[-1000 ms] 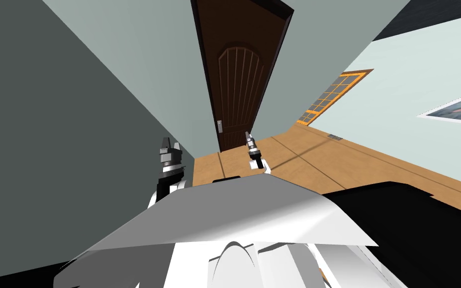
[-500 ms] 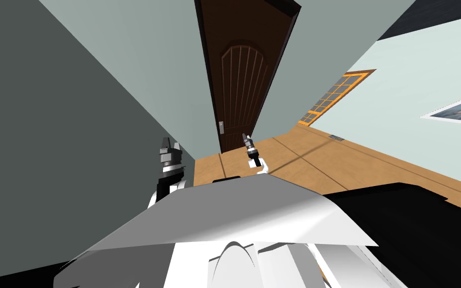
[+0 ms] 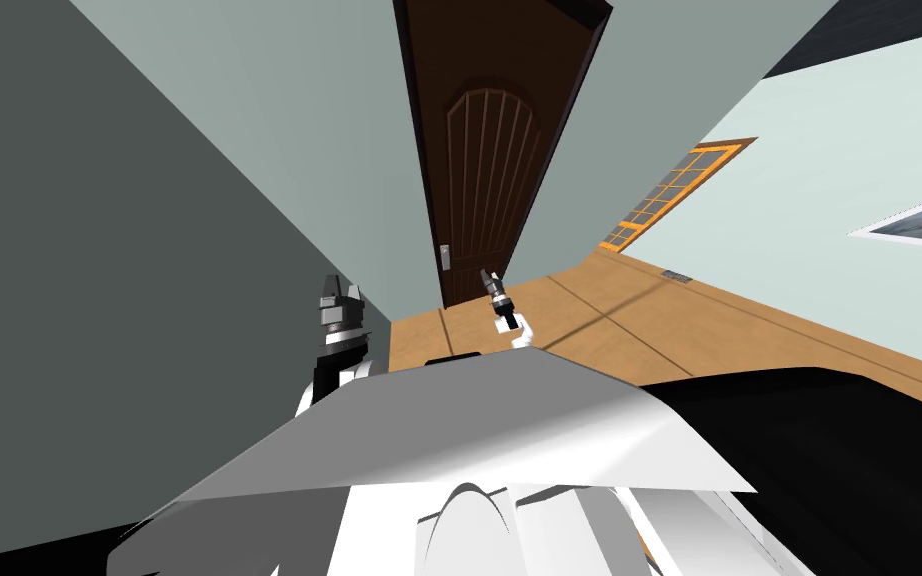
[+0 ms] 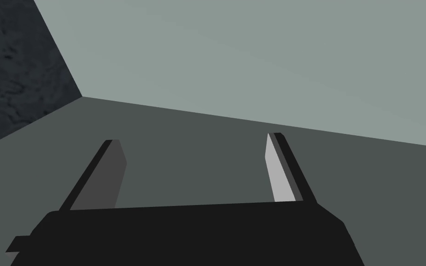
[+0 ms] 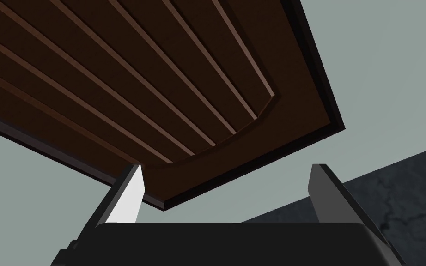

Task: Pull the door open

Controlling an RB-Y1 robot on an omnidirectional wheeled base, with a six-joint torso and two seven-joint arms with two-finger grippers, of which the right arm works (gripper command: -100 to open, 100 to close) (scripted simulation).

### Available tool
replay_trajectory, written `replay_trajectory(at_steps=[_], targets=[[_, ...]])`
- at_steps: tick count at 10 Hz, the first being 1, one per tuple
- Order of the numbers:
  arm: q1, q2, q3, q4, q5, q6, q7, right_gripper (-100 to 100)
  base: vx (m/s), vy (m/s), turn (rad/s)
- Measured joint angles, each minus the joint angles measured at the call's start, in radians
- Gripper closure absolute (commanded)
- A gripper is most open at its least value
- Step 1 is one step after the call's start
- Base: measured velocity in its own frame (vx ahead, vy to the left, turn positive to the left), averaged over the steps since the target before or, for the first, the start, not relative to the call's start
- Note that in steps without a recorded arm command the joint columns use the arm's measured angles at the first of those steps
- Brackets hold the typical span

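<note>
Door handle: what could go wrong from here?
1. The open right claw faces the ribbed panel of the door, not the small grey handle off to one side. Pushing straight ahead would probably hit flat wood.
2. The right claw hangs directly before the door. Once pulled, the handle edge may swing into that arm.

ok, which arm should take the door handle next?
Right, likely. The right gripper is out ahead, open, aimed at the dark brown door and close to its handle. The left gripper sits further back, open, facing the grey wall.
</note>
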Motion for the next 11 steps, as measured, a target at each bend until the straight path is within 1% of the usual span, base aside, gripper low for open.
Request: replay_trajectory(at_steps=[1,3,4,11], targets=[[-0.018,-0.003,-0.002,0.028,0.008,0.004,0.018,-100,0.108,0.073,-0.004],[-0.053,-0.004,-0.006,0.094,0.025,0.002,0.059,-100,0.104,0.068,-0.001],[-0.064,-0.004,-0.006,0.116,0.034,0.004,0.079,-100,0.087,0.072,-0.004],[-0.178,-0.017,-0.019,0.311,0.089,0.016,0.206,-100,0.102,0.058,-0.002]])
